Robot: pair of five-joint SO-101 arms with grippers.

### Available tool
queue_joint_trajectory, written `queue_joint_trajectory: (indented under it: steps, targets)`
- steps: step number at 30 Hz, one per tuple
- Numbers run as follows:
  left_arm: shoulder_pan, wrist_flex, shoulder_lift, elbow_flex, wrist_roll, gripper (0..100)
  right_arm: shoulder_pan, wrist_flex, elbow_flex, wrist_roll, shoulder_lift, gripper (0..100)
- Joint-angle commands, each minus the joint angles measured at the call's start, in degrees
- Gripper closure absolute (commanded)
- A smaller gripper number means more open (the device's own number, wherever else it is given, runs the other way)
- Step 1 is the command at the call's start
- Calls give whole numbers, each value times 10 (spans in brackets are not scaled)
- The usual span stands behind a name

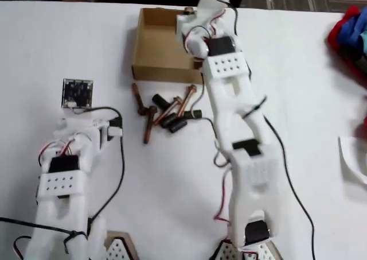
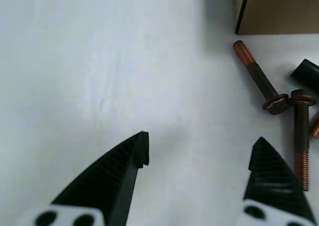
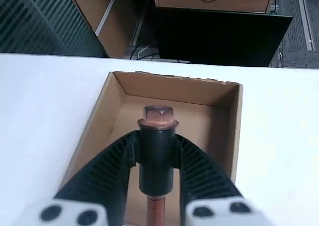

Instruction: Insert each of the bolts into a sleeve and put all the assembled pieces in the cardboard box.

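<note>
My right gripper (image 3: 156,142) is shut on an assembled piece, a black sleeve (image 3: 156,158) with a copper bolt (image 3: 158,115) through it, held upright above the open cardboard box (image 3: 219,116). In the high view that arm stretches to the box (image 1: 157,47) at the table's far side. Just in front of the box lie loose copper bolts (image 1: 148,125) and black sleeves (image 1: 178,125) in a small heap. My left gripper (image 2: 199,146) hangs open over bare table, left of the heap, with two bolts (image 2: 259,76) and a sleeve (image 2: 306,69) close by.
Red and blue cloth (image 1: 350,33) lies at the table's right edge, with a white curved object (image 1: 352,159) below it. Cables trail along both arms. A dark cabinet (image 3: 219,36) stands beyond the table's far edge.
</note>
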Motion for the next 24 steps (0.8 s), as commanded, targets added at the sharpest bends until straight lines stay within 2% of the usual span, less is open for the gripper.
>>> queue_joint_trajectory:
  steps: [1,5,8,24]
  targets:
    - [-3,-33,-16,5,-3,668,-2,41,-230,38,116,980]
    - [-3,-33,-16,9,0,668,7,58,-331,53,223,980]
    - [-3,-33,-16,9,-2,668,15,70,-359,49,249,980]
    - [-3,-33,-16,9,-3,668,26,30,-341,48,291,980]
